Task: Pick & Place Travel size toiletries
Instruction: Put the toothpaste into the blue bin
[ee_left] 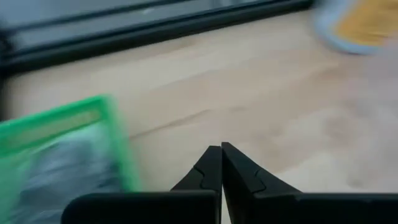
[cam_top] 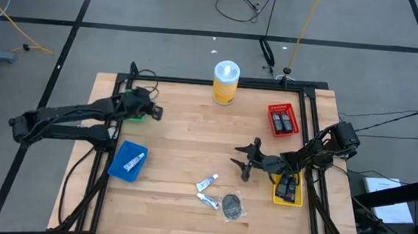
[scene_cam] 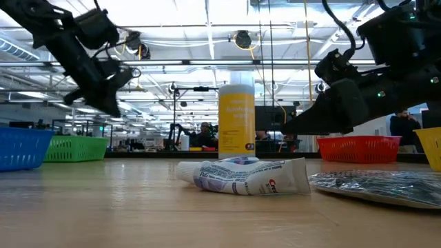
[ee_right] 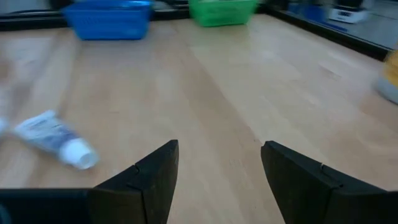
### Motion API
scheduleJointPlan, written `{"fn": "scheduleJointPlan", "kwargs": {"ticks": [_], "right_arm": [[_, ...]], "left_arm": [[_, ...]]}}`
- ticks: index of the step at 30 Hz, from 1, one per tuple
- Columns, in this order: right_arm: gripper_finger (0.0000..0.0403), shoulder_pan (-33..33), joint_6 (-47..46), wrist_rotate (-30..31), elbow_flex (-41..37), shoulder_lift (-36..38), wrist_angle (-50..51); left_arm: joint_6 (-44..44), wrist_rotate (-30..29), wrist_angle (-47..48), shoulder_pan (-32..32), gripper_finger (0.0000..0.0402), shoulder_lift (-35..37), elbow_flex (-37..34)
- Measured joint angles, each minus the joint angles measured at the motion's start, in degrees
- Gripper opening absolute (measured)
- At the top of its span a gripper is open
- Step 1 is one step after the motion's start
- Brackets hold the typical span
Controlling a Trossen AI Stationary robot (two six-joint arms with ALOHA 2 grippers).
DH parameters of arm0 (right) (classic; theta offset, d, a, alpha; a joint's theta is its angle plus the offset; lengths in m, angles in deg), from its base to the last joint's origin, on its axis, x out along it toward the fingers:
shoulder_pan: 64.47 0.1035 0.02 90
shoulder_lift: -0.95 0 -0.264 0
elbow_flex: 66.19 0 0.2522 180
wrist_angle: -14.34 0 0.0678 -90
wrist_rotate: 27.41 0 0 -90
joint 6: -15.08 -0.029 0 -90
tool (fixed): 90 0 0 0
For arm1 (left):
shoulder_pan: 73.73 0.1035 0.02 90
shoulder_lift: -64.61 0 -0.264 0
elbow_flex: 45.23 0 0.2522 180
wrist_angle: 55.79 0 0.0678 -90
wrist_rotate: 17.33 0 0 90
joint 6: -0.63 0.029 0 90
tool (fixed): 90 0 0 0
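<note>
The right claw (cam_top: 244,158) is hovering with fingers spread, nearer than the closed left claw (cam_top: 156,112) to the small white printed tube (cam_top: 206,182), which is lying just ahead, long axis angled across the approach.

We look into a large robotics lab or industrial hall: strip lights and ceiling trusses (scene_cam: 207,41) at twelve o'clock, more workstations behind, cables (cam_top: 239,5) trailing over the grey taped floor (cam_top: 165,11)
</note>
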Motion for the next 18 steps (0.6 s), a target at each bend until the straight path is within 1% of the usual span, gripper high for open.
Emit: {"fn": "scheduleJointPlan", "kwargs": {"ticks": [2, 4, 7, 10, 12, 14, 16, 18], "right_arm": [[0.0222, 0.4, 1.8, -2.9, 0.0, 0.0, -1.1], [0.0222, 1.0, 4.0, -5.4, 0.0, 0.0, -2.6], [0.0222, 2.0, 6.8, -6.0, 0.0, 0.0, -4.7], [0.0222, 3.3, 8.8, -5.4, 0.0, 0.0, -6.3], [0.0222, 3.9, 10.1, -4.5, 0.0, 0.0, -7.3], [0.0222, 3.9, 10.2, -3.3, 0.0, 0.0, -7.2], [0.0222, 3.8, 10.2, -3.3, 0.0, 0.0, -7.2], [0.0222, 3.5, 10.1, -3.4, 0.0, 0.0, -7.2]], "left_arm": [[2.3, 0.0, -5.0, -4.6, 0.0005, -0.3, -0.5], [5.8, 0.0, -13.0, -10.0, 0.0010, -1.4, -1.5], [11.8, 0.0, -27.6, -18.9, 0.0017, -4.3, -4.0], [18.3, 1.2, -41.7, -27.6, 0.0018, -8.8, -5.3], [24.4, 4.7, -48.0, -33.0, 0.0019, -12.9, -5.3], [29.6, 10.2, -54.1, -37.3, 0.0019, -17.1, -5.4], [32.3, 15.2, -61.5, -40.4, 0.0019, -21.4, -5.4], [32.7, 18.7, -68.5, -42.0, 0.0019, -25.6, -5.4]]}}
